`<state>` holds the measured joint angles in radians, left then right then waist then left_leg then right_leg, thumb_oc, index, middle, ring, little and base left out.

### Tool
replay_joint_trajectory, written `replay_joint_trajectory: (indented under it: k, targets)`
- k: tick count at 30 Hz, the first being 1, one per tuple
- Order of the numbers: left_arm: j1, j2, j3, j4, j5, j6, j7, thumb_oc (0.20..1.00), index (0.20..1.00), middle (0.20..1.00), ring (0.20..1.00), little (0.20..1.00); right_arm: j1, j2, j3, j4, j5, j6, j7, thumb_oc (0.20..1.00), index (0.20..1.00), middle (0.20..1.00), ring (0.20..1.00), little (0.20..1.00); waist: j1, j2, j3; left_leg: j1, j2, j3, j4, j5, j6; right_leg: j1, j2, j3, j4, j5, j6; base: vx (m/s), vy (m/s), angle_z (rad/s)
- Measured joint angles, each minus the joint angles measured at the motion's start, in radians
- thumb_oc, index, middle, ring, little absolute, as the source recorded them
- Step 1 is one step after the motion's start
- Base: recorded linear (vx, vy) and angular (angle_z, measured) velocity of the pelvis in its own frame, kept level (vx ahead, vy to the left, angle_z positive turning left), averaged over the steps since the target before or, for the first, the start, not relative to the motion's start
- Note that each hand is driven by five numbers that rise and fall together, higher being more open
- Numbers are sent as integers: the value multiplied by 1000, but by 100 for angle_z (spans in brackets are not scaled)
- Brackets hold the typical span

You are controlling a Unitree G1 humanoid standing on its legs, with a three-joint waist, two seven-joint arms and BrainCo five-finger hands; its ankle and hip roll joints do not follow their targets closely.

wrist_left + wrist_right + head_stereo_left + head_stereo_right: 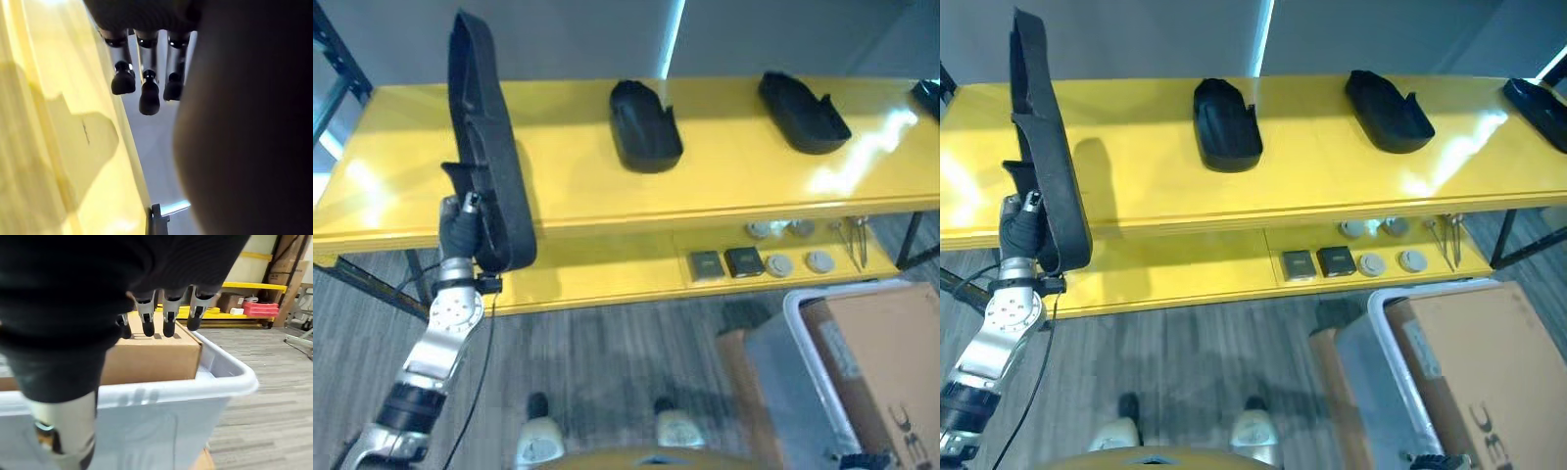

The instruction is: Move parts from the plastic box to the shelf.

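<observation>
At left end of yellow metal shelf (pixel 724 171): left hand (pixel 460 227) clenched round long black moulded plastic part (pixel 487 147), held upright over front edge. Best laid flat, clear of two black parts (pixel 644 125) further along. Beside shelf foot, right hand (pixel 161 308) relaxed over grey plastic box (pixel 195 391) holding brown cardboard carton (pixel 151 355).

Dark-tipped fingers (pixel 149 95) beside yellow shelf (pixel 54 147), black part (pixel 249 127).

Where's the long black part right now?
In the eye views the long black part stands on end in the left robot hand, over the left end of the yellow shelf, left of two smaller black parts.
</observation>
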<state>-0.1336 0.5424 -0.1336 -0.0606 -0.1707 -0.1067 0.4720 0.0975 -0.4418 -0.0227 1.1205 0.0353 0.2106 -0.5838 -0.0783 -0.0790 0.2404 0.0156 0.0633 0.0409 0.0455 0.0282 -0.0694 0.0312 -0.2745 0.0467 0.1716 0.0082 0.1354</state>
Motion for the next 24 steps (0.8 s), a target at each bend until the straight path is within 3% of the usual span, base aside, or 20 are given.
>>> replay_joint_trajectory:
  k: [1,4,6,7,9,10,12,14,19,24]
  targets:
    - [-1,31,4,-33,18,4,1,200,200,200,200,200,20,76,0,3,5,-11,4,1000,1000,1000,1000,1000,19,-9,-5,17,-42,9,-21,2,46,0,22,-3,-1,13,37,82,365,-12]
    - [-1,52,19,-49,18,8,2,200,200,200,200,200,34,109,13,-11,-3,-20,7,1000,1000,1000,1000,1000,41,-6,-6,28,-87,33,-34,-2,80,-4,12,-12,-10,49,37,29,221,-13]
    - [4,52,23,-48,18,13,4,200,200,200,200,200,35,113,32,-56,-4,-33,11,1000,1000,1000,1000,1000,46,42,3,31,-95,47,-51,3,96,-31,7,-7,-8,55,61,-1,148,-9]
    - [6,55,24,-48,19,14,3,200,200,200,200,200,33,114,43,-82,-6,-34,13,1000,1000,1000,1000,1000,47,51,3,31,-100,58,-55,9,106,-43,18,-13,-8,59,63,-18,187,-10]
    - [42,64,45,-49,21,15,5,200,200,200,200,200,32,120,63,-138,-44,-33,31,1000,1000,1000,1000,1000,66,34,-6,45,-123,111,-74,13,117,-76,19,-86,-5,128,56,-6,166,-68]
    - [92,60,67,-48,22,18,21,200,200,200,200,200,26,111,101,-194,-83,-32,60,1000,1000,1000,1000,1000,73,40,-7,59,-117,144,-97,9,126,-82,31,-123,-18,134,60,49,97,-90]
    - [101,51,71,-40,31,37,28,200,200,200,200,200,26,119,158,-211,-114,-31,120,1000,1000,1000,1000,1000,46,40,-11,69,-106,134,-124,27,121,-85,117,-125,10,12,56,73,-1,-27]
    - [84,44,67,-18,69,67,43,200,200,200,200,200,30,119,192,-194,-128,-30,170,1000,1000,1000,1000,1000,39,31,-18,68,-107,123,-124,31,110,-77,176,-111,-16,-42,-8,52,-85,20]
    - [57,51,63,97,177,159,90,200,200,200,200,200,51,116,285,-147,-160,-33,274,1000,1000,1000,1000,1000,25,55,-66,68,-79,97,-123,37,90,20,226,-119,-183,29,-52,68,-95,13]
    - [-45,152,55,285,194,298,95,200,200,200,200,200,54,76,300,-225,-160,-14,361,1000,1000,1000,1000,1000,-4,73,-88,55,-50,101,-123,41,66,25,255,-120,-224,40,-68,55,-53,-4]
